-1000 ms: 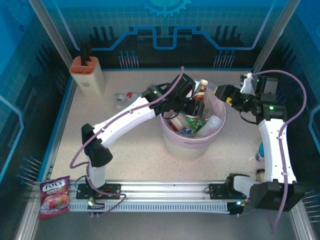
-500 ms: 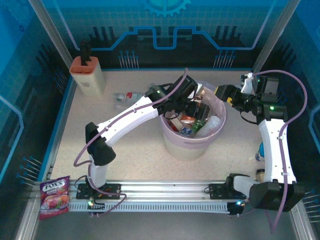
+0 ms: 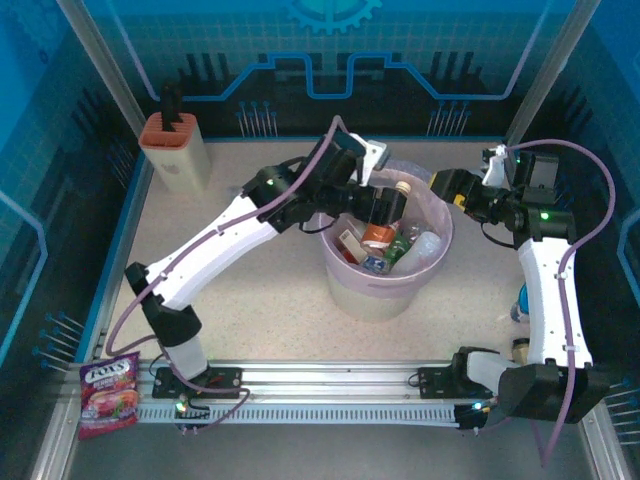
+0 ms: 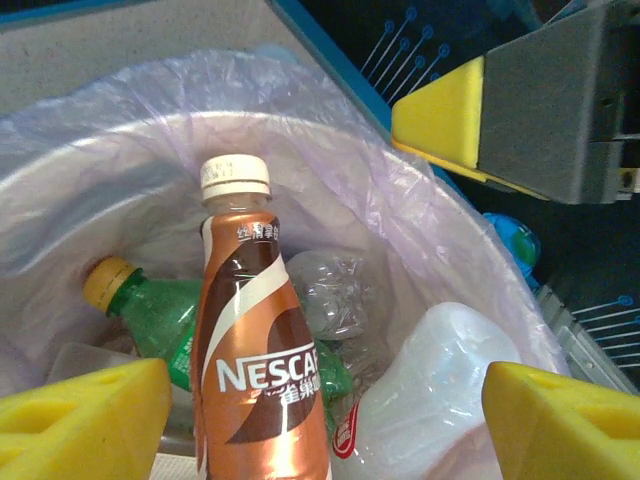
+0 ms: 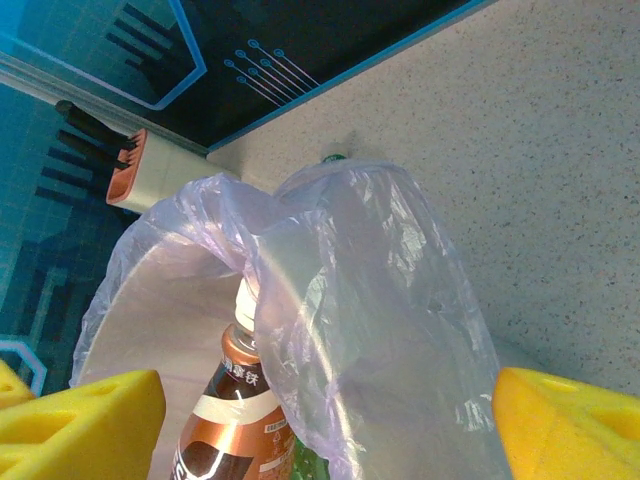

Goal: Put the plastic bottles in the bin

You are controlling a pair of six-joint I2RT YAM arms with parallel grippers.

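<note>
A: Where is the left hand [image 4: 320,425]?
B: Over the bin [image 3: 385,292], above its 11 o'clock part. Its fingers [image 4: 85,420] stand wide apart and grip nothing.
A: And the brown bottle [image 4: 255,340]?
B: Inside the bin, directly below that hand, between the two fingers but nearer to the left one. It stands nearly upright, long axis vertical, cap up. In the wrist view a green bottle [image 4: 165,320] lies beside it at 9 o'clock.
A: So this bottle is done, I think.
B: I think so also. The coming move is probably to lift the hand straight up, because the cap is close below it.
A: Is there room?
B: Toward 8 o'clock the surface [image 3: 260,290] gives open room. Toward 3 o'clock less: the right hand [image 5: 325,425] is at the bin's 2 o'clock rim, fingers spread, with the edge of the pink bag [image 5: 380,300] between them. I cannot tell if they touch it.
A: Any bottles outside?
B: Something blue [image 3: 521,298] lies by the right arm, at 3 o'clock from the bin. It is too small to be sure.
</note>
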